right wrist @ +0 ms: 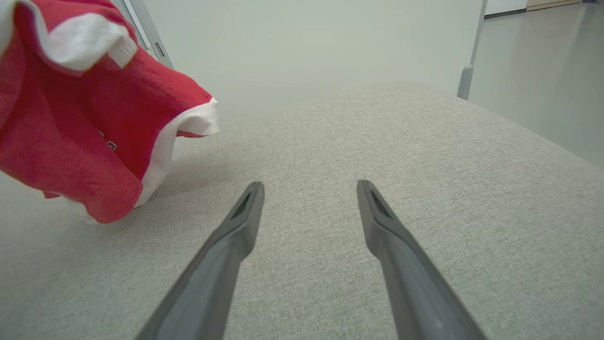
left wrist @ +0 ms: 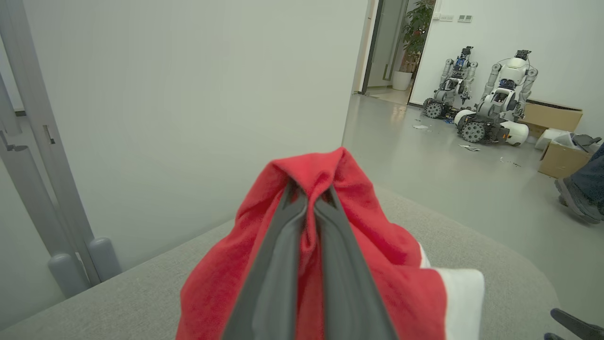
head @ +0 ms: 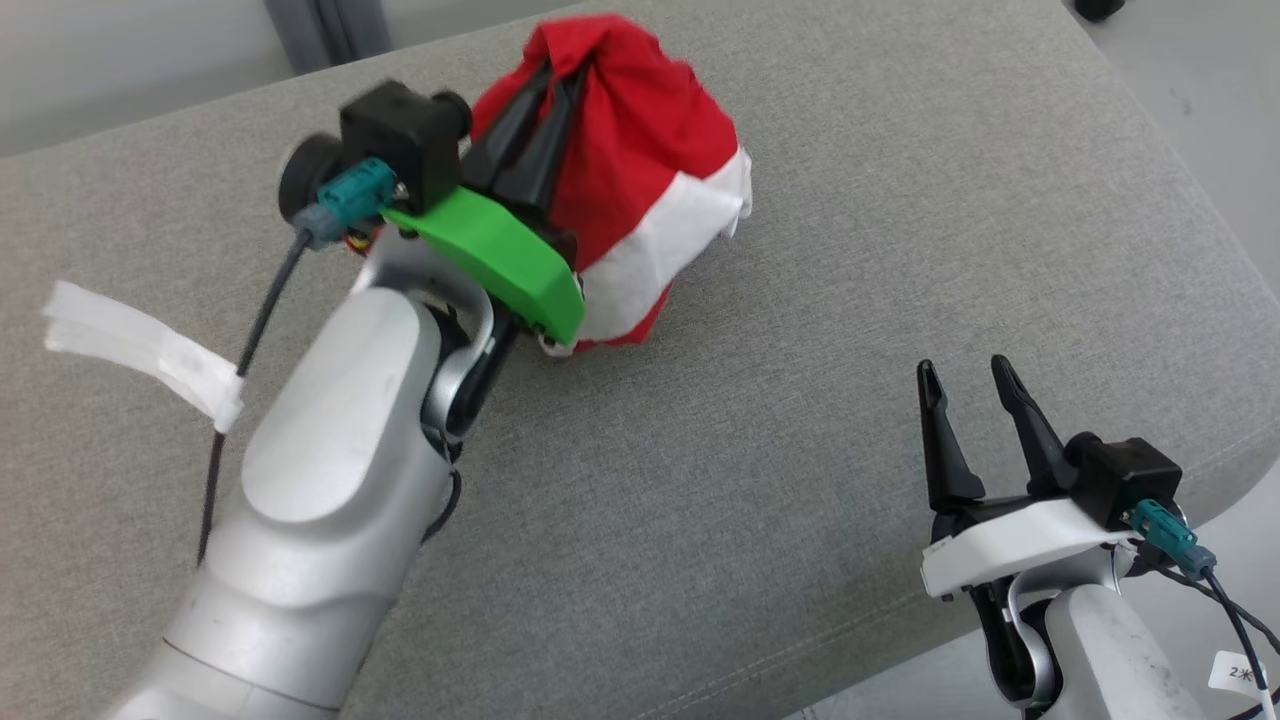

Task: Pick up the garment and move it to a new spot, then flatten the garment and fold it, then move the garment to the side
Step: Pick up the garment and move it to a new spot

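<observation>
Head view: left gripper [head: 565,72] pinches the bunched red garment [head: 650,160]; right gripper [head: 963,366] gapes near the grey cushion [head: 800,420]'s front edge, bare fabric between.

Left claw [head: 558,85] raised, fingers pinched together; right claw [head: 963,368] low, spread wide.
</observation>
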`<state>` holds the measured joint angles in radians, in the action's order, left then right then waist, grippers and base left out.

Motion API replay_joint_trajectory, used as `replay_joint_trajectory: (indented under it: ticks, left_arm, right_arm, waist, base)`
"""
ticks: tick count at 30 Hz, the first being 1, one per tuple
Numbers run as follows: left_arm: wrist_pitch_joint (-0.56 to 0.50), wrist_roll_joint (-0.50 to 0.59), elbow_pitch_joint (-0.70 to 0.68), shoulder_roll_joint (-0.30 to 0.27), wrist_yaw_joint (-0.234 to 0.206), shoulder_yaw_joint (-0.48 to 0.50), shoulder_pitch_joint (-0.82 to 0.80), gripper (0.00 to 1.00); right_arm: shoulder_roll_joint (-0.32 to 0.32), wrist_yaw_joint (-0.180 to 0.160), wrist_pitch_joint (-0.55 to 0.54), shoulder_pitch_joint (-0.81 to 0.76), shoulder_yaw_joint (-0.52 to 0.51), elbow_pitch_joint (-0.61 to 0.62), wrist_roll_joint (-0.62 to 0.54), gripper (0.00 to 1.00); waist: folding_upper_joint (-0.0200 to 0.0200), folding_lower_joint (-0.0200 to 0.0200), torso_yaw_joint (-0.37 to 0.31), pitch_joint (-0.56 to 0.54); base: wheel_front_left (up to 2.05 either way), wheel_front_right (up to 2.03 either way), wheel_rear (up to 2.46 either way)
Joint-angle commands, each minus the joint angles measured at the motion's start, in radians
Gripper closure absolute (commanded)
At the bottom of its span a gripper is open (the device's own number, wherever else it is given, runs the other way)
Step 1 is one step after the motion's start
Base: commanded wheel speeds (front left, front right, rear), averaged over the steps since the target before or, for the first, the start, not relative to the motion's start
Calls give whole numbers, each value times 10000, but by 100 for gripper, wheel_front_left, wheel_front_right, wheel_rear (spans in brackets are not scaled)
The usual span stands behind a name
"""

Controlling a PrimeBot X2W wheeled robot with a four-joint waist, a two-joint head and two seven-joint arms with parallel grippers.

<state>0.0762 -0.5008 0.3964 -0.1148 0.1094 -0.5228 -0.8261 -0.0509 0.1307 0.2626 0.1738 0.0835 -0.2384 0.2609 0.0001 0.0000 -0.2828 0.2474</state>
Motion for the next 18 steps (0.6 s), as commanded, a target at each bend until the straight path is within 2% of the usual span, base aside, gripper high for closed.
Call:
replay_joint_trajectory:
  ticks: [1, 6, 7, 8, 12, 18]
  left_arm:
    - [140, -109, 228, 46, 39, -112, 343, 100]
    - [543, -303, 1183, 335, 91, -645, 1177, 100]
    - [617, -338, 1402, 376, 103, -775, 1327, 81]
    - [735, -337, 1570, 429, 124, -882, 1417, 2]
    - [1203, -532, 1917, 547, 142, -1165, 1546, 0]
    - [1738, -547, 1930, 424, 18, -821, 1419, 0]
  right_arm:
    - [7, 1, 32, 12, -4, 38, 58, 0]
    - [6, 1, 32, 125, 123, -32, 95, 0]
    - [6, 3, 32, 140, 147, -54, 86, 0]
    - [7, 1, 32, 136, 158, -86, 55, 0]
    - [5, 3, 33, 50, 129, -185, -96, 0]
    - [-1, 3, 33, -222, -3, 79, -289, 0]
  waist:
    - [-1, 0, -102, 132]
    - [-1, 0, -87, 136]
    - [-1, 0, -60, 107]
    - [-1, 0, -17, 63]
    - [-1, 0, 221, -221]
    - [-1, 0, 721, -910]
  base:
    - [0, 0, 0]
    - [0, 0, 0]
    - [0, 0, 0]
    - [0, 0, 0]
    - [0, 0, 0]
    - [0, 0, 0]
